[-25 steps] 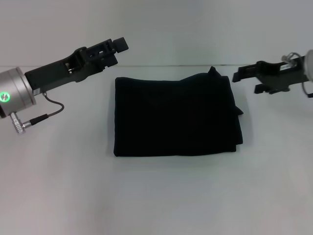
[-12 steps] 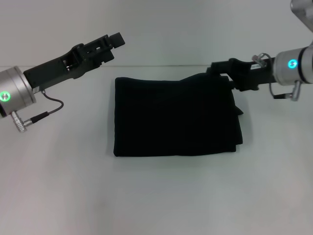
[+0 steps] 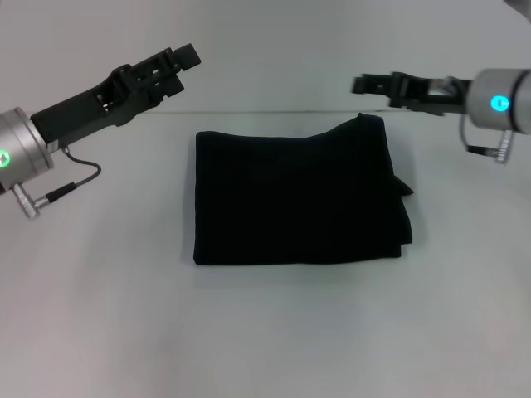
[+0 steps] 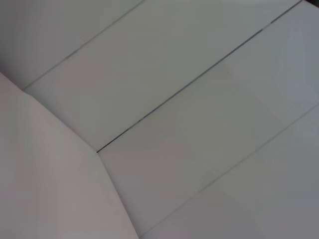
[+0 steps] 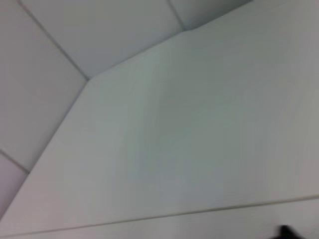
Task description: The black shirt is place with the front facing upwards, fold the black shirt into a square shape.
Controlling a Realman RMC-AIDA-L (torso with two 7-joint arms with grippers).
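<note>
Black shirt (image 3: 299,197): folded to a wide rectangle, mid-table; both arms lifting clear.
Right gripper (image 3: 362,84), at the shirt's far right corner half a second ago, now raised above the far edge, holding nothing; left gripper (image 3: 187,56) higher beyond the far left corner, empty; left gripper open, right gripper's finger spread indiscernible; lettering hidden; folding looks complete.

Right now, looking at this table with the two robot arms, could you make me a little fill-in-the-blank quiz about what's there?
1. The black shirt lies folded into a rough ____ on the white table.
2. The left gripper and the right gripper are both raised ____ the shirt, touching nothing.
3. The number of grippers holding the shirt is ____.
4. A small flap of fabric sticks out on the shirt's ____ edge.

Missing words: rectangle; above; zero; right
</note>
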